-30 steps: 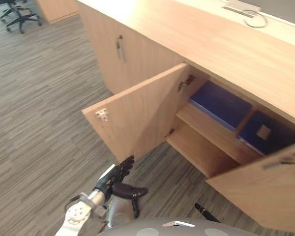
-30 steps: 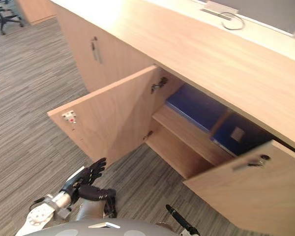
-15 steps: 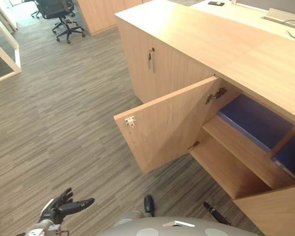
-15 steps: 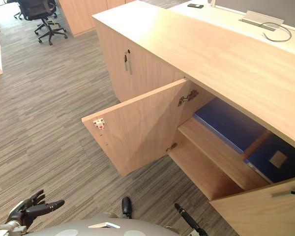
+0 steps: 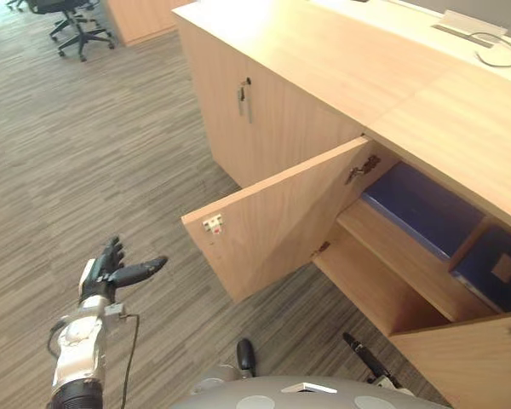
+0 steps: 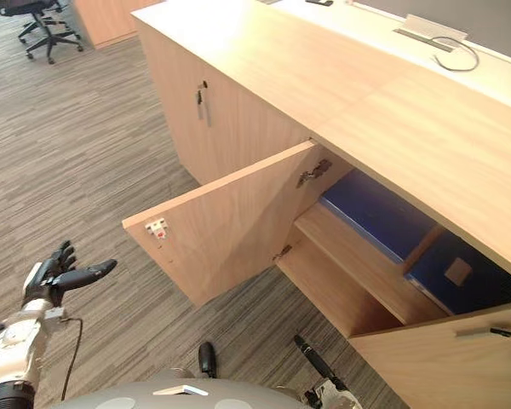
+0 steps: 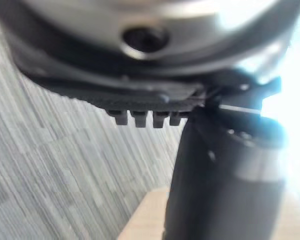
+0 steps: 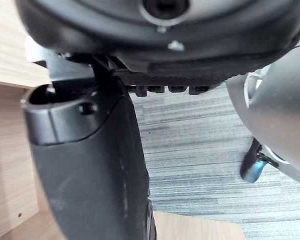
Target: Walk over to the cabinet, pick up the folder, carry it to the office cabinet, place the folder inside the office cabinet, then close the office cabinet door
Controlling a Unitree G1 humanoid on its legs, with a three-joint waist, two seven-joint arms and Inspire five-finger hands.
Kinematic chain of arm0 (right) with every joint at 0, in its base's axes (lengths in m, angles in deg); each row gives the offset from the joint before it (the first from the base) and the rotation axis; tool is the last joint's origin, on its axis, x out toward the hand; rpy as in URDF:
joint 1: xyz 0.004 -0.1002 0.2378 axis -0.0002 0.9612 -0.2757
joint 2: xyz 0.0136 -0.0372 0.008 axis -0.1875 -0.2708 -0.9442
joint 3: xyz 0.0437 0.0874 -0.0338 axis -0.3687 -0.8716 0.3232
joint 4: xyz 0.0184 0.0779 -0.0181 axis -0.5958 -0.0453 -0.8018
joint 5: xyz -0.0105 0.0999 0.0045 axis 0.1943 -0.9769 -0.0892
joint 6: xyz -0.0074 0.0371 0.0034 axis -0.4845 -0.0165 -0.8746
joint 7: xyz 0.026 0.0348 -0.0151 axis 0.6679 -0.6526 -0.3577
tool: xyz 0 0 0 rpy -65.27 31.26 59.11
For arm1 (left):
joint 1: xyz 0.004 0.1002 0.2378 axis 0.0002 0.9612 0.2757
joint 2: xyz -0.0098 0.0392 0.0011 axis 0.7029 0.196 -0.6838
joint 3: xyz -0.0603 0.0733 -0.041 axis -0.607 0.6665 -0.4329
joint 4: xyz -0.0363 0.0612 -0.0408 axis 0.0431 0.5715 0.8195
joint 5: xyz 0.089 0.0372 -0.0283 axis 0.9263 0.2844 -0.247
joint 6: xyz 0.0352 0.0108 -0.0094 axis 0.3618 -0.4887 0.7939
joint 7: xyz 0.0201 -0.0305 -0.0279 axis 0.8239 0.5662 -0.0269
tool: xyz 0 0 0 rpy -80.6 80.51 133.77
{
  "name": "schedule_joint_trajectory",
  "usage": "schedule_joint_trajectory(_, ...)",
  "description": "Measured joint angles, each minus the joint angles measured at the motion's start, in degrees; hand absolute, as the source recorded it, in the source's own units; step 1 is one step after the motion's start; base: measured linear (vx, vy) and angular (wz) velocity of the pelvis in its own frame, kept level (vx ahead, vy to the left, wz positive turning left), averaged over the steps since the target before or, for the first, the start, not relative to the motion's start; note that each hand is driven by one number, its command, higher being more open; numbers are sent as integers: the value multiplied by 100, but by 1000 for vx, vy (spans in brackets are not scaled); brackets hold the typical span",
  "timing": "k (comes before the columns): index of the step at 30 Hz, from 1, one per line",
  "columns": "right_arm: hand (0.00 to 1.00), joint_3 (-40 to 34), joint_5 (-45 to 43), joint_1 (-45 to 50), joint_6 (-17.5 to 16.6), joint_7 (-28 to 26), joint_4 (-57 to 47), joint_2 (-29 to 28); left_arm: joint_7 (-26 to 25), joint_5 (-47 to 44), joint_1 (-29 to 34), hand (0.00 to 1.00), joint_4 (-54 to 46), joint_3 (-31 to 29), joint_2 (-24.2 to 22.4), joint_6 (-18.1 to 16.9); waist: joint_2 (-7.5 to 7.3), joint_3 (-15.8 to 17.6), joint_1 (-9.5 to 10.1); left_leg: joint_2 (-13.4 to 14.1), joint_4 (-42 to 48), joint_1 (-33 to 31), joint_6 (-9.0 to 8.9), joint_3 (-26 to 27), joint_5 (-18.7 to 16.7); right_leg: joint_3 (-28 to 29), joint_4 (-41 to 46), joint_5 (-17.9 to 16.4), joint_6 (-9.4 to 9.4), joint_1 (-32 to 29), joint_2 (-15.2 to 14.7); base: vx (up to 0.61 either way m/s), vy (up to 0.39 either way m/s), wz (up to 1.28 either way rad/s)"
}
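The office cabinet [image 5: 324, 94] stands before me with both doors of one bay open: the left door [image 5: 272, 213] swung wide, the right door [image 5: 477, 358] at the lower right. A blue folder [image 5: 422, 204] lies flat on the upper shelf inside. A second blue folder [image 5: 498, 268] with a pale label lies beside it, past a divider. My left hand [image 5: 111, 273] is open and empty over the carpet, left of the open door and apart from it. My right hand [image 8: 90, 165] hangs low by the floor, open and empty, a dark finger [image 5: 362, 354] showing below the cabinet.
A closed cabinet door with a metal handle [image 5: 243, 98] is left of the open bay. A cable [image 5: 494, 51] and a flat grey box [image 5: 468, 21] lie on the counter beyond. A black office chair [image 5: 68, 17] stands at the far left on striped grey carpet [image 5: 85, 153].
The camera has shifted between frames. My left hand went from just below the open door's corner out to the left, and now sits higher. The cabinet doors and folders have not moved.
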Motion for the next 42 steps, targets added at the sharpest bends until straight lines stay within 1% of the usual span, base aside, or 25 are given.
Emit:
schedule_joint_trajectory(1, 100, -7, 0, 47, -25, -48, -10, -18, 3, 34, -18, 100, 1, 301, -84, -52, 2, 9, -35, 18, 1, 69, -31, 101, -60, 119, 51, 20, 32, -26, -16, 82, -4, -28)
schedule_joint_trajectory(3, 100, -7, 2, 153, -26, -78, -10, -25, -42, 81, -47, 100, 14, 507, -241, -77, 0, 6, -133, 43, 1, 124, -35, 161, -80, 150, 95, 37, 51, -29, -17, 85, -17, -25)
schedule_joint_trajectory(7, 100, -6, 5, 369, -22, -32, -8, -89, -171, 203, -59, 100, 16, 767, -286, -80, 16, 5, -149, 160, 7, 181, -90, 288, -119, 262, 191, 118, 76, -103, 46, 116, -55, -16)
schedule_joint_trajectory(10, 100, -6, 5, 417, -18, 64, 65, -142, -197, 254, -51, 100, -10, 1198, -38, -80, 34, 14, -146, 303, 32, 258, -93, 334, -117, 286, 436, 182, 72, -164, 122, 126, -80, -4)
schedule_joint_trajectory(12, 100, -17, 7, 410, -60, 47, 65, -143, -166, 555, -43, 100, -288, 1715, 37, -80, 143, 18, -170, 533, 35, 322, -99, 350, -114, 437, 776, 192, 87, -359, 196, 75, -57, -21)
schedule_joint_trajectory(13, 100, -20, 8, 401, -74, 36, 64, -164, -35, 867, -43, 100, -610, 2065, 162, -89, 138, 19, -180, 593, 35, 319, -136, 422, -103, 422, 410, 146, 64, -403, 277, -14, -48, -24)
schedule_joint_trajectory(15, 100, -70, 33, 461, -69, 37, 71, -153, 315, 1290, 31, 100, -867, 2591, 690, -219, 1, -14, -185, 528, 30, 336, -230, 483, -97, 408, 46, 434, 284, -491, 244, -40, -79, -15)
schedule_joint_trajectory(17, 100, -189, 137, 513, -73, 36, 66, -93, 415, 1446, 66, 100, -1043, 2882, 751, -220, 123, -6, -157, 548, 22, 333, -254, 492, -86, 500, -19, 444, 296, -496, 271, -27, -79, -15)
schedule_joint_trajectory(18, 100, -244, 280, 553, -78, 6, 59, -25, 545, 1612, 172, 100, -1370, 3226, 885, -221, 201, -19, -163, 547, 7, 323, -271, 558, -76, 554, -112, 443, 297, -502, 274, -63, -38, -24)
schedule_joint_trajectory(20, 100, -243, 591, 608, -62, -94, 59, 67, 710, 1630, 192, 100, -1671, 3667, 1021, -221, 187, -19, -217, 528, 3, 308, -283, 624, -68, 562, -226, 436, 308, -515, 271, -101, -42, -28)
schedule_joint_trajectory(21, 100, -243, 800, 655, -60, -127, 52, 90, 832, 1632, 188, 100, -1884, 3909, 1050, -245, 183, -26, -316, 498, 2, 276, -283, 641, -68, 560, -279, 407, 351, -534, 249, -106, -34, -19)
schedule_joint_trajectory(23, 100, -248, 1034, 747, -59, -216, 40, 111, 989, 1724, 147, 100, -2099, 4222, 1078, -395, 125, -9, -391, 426, 2, 255, -271, 690, -54, 566, -335, 316, 477, -551, 169, -93, -3, -15)
schedule_joint_trajectory(24, 100, -245, 1059, 799, -54, -296, -4, 160, 1008, 1827, 144, 100, -2186, 4435, 1004, -435, 144, -19, -459, 423, 2, 254, -273, 725, -54, 624, -319, 320, 481, -595, 153, -102, 43, -27)
schedule_joint_trajectory(26, 100, -140, 1276, 827, -60, -392, -59, 224, 1155, 1835, 137, 100, -2236, 4607, 936, -518, 125, -31, -477, 403, 38, 257, -302, 729, -83, 852, -249, 313, 464, -733, 119, -67, 71, -42)
schedule_joint_trajectory(27, 100, 54, 1409, 810, -81, -459, -88, 275, 1206, 1832, 137, 100, -2312, 4825, 913, -626, 58, -17, -454, 309, 237, 137, -260, 370, -127, 1065, -140, 313, 457, -923, 77, -14, 39, -70)
schedule_joint_trajectory(28, 100, 199, 1546, 799, -116, -577, -175, 313, 1209, 1827, 138, 100, -2372, 5021, 788, -684, 6, -9, -437, 294, 516, -18, -303, -290, -330, 1244, -53, 317, 440, -1081, 68, -5, 16, -70)
schedule_joint_trajectory(29, 100, 209, 1651, 804, -141, -612, -210, 323, 1211, 1822, 135, 100, -2373, 5122, 704, -695, -23, -11, -458, 292, 546, -36, -291, -342, -372, 1331, -21, 331, 458, -1133, 67, 8, 0, -47)
schedule_joint_trajectory(31, 100, 211, 1927, 934, -173, -642, -295, 286, 1247, 1821, 130, 100, -2407, 5437, 474, -698, -139, -17, -533, 248, 578, 13, -260, -215, -470, 1429, -26, 390, 505, -1124, 4, 5, 62, -32)
schedule_joint_trajectory(35, 100, 626, 2417, 1560, -152, -804, -839, 110, 1370, 1819, 125, 100, -2632, 5666, 311, -697, -362, 20, -486, 379, 1379, -70, -216, 348, -1100, 1959, 85, 450, 551, -1161, -22, 6, 75, -68)
schedule_joint_trajectory(37, 100, 922, 2803, 1853, -149, -847, -1105, 87, 1382, 1798, 109, 100, -2770, 5665, 309, -696, -355, 6, -475, 526, 1817, -213, -167, 601, -1429, 2156, 195, 493, 549, -1315, -2, -18, 89, -78)
schedule_joint_trajectory(38, 100, 1121, 2953, 1990, -82, -861, -1158, 84, 1393, 1762, 75, 100, -2861, 5669, 305, -692, -309, -7, -464, 685, 2074, -336, -159, 782, -1595, 2106, 291, 619, 493, -1495, 81, -45, 75, -85)
schedule_joint_trajectory(39, 100, 1289, 3053, 2055, -34, -900, -1166, 74, 1424, 1745, 12, 100, -2933, 5669, 304, -691, -249, -11, -463, 845, 2217, -403, -143, 977, -1687, 1793, 347, 841, 349, -1655, 165, -38, 39, -90)
schedule_joint_trajectory(40, 100, 1361, 3056, 2086, -18, -947, -1164, 69, 1440, 1745, -28, 100, -2945, 5667, 296, -692, -228, -12, -465, 912, 2234, -397, -123, 1082, -1701, 1593, 346, 963, 288, -1716, 203, -61, 60, -92)
schedule_joint_trajectory(41, 100, 1546, 3046, 2144, -19, -1008, -1168, 47, 1443, 1744, -94, 100, -2975, 5651, 286, -692, -161, 16, -472, 1021, 2224, -333, -57, 1263, -1702, 1197, 363, 1043, 146, -1735, 238, -58, 50, -75)
schedule_joint_trajectory(42, 100, 1721, 3036, 2214, -14, -1031, -1159, 25, 1443, 1744, -124, 100, -2976, 5641, 269, -691, -169, 19, -517, 1060, 2219, -296, -40, 1405, -1718, 915, 511, 900, -24, -1784, 192, -53, 83, -90)
